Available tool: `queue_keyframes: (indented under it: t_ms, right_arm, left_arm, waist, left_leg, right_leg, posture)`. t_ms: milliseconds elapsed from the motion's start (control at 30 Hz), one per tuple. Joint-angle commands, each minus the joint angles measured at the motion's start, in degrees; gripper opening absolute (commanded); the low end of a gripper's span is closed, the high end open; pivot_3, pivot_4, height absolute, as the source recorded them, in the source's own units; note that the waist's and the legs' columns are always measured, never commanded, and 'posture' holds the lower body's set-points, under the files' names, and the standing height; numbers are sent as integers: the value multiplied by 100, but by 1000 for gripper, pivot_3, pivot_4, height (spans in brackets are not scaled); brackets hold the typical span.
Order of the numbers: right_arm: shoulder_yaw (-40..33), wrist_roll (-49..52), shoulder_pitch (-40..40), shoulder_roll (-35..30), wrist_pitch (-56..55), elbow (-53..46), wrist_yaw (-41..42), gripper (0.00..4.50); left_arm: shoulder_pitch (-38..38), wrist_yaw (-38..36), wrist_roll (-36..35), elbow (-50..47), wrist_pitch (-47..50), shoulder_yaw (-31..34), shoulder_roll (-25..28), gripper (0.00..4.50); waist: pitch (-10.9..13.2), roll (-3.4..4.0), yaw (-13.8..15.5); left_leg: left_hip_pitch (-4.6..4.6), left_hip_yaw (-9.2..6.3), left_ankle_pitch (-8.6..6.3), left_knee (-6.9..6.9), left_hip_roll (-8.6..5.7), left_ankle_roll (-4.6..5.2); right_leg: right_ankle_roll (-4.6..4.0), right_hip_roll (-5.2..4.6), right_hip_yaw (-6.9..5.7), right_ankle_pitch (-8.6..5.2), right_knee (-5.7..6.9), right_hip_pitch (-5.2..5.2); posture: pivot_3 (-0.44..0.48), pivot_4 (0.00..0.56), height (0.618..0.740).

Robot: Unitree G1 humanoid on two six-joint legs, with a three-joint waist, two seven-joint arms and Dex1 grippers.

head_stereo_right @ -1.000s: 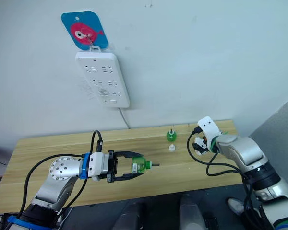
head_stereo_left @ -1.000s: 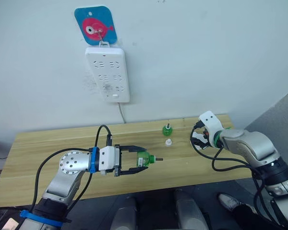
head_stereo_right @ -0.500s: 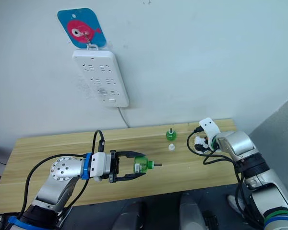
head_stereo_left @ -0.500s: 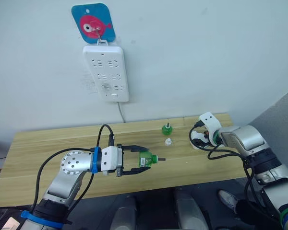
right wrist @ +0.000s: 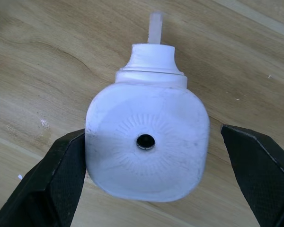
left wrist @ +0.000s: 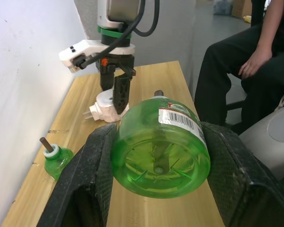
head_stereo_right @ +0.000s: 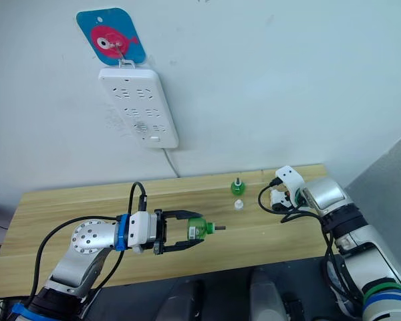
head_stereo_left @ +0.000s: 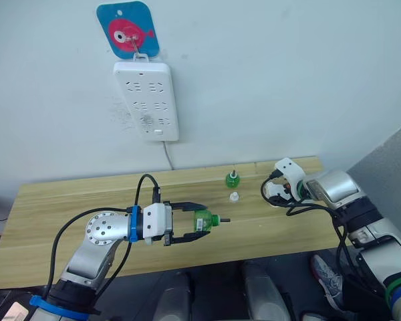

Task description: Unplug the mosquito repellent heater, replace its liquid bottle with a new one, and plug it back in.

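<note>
Since a second ago the right arm has swung its elbow in and drawn its pincer [right wrist: 146, 189] in over the heater; the left arm has barely shifted. On the long pale wooden tabletop [head_stereo_left: 67, 200], the small white rounded plastic mosquito repellent heater [right wrist: 146, 146] lies at about 3 o'clock, between the right fingers, which stand apart and only flank it. The left pincer [left wrist: 156, 189] is clamped on the green translucent plastic liquid bottle [left wrist: 160, 144] near 6 o'clock. To seat it well, I judge the right should grip the heater squarely first, then align wick with socket
</note>
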Motion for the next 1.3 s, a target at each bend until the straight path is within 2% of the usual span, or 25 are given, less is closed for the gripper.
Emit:
queue_keyframes:
  t_ms: [33,300,467,600,700,800,933,1000,1167,1300]
  right_arm:
    - [-59,-145,-75,28,-101,8,139,4500]
    - [-136,-317,69,93,-151,-104,203,4500]
    - [-328,-282,207,96,-105,-279,163,2965]
    - [-766,-82,562,4,224,-890,153,2973]
    - [-1430,276,911,-90,677,-1638,198,2973]
    - [-2357,923,1263,-147,1391,-2507,397,2973]
    - [-3900,2516,2008,-90,2768,-3940,1123,2973]
    - [-4325,3212,2242,3,2978,-4304,1216,2973]
    - [-4985,5224,2490,226,3007,-4219,574,2973]
    - [-5361,6907,2071,789,3007,-3516,-816,2973]
  left_arm:
    - [38,40,0,-205,-36,58,-18,2344]
    - [32,82,34,-211,-48,37,-56,2344]
    - [51,87,47,-218,-50,53,-68,2344]
    - [68,94,17,-267,33,94,-18,2344]
    - [90,121,-88,-417,399,158,112,2344]
    - [161,247,-391,-721,1233,287,293,2344]
    - [342,670,-1313,-1404,2844,601,486,2344]
    - [316,788,-1596,-1556,3314,712,523,2344]
    - [9,984,-2601,-1722,4616,1054,608,2344]
    - [-334,1353,-3884,-1732,5794,1489,602,2344]
  waist:
    - [0,0,0]
    - [4,1,0]
    - [5,1,2]
    - [5,1,8]
    - [6,1,14]
    - [9,5,11]
    - [11,4,23]
    - [12,4,21]
    - [14,1,16]
    - [20,-7,12]
  left_leg:
    - [0,0,0,0,0,0]
    - [0,0,0,0,0,0]
    - [0,0,0,0,0,0]
    - [-1,-1,0,0,0,0]
    - [-4,-6,0,-1,-1,0]
    - [-4,-5,0,0,-2,0]
    - [-5,-18,-1,-3,-1,1]
    - [-5,-22,-1,-4,-2,1]
    - [1,-18,-1,0,-2,1]
    - [1,-18,-1,0,0,1]
  right_leg:
    - [0,0,0,0,0,0]
    - [0,0,0,0,-1,0]
    - [0,0,0,0,-1,0]
    - [0,0,-1,0,-1,0]
    - [0,0,-3,0,-1,0]
    - [1,0,-2,0,0,0]
    - [12,3,-8,-8,1,5]
    - [14,4,-9,-10,0,8]
    - [17,4,-9,-12,3,15]
    - [16,7,-9,-11,4,14]
  posture:
    - [-110,296,740]
    - [-109,295,740]
    - [-110,290,740]
    - [-112,285,740]
    - [-112,286,740]
    - [-114,288,740]
    - [-110,289,740]
    - [-105,290,740]
    - [-103,290,740]
    - [-94,290,740]
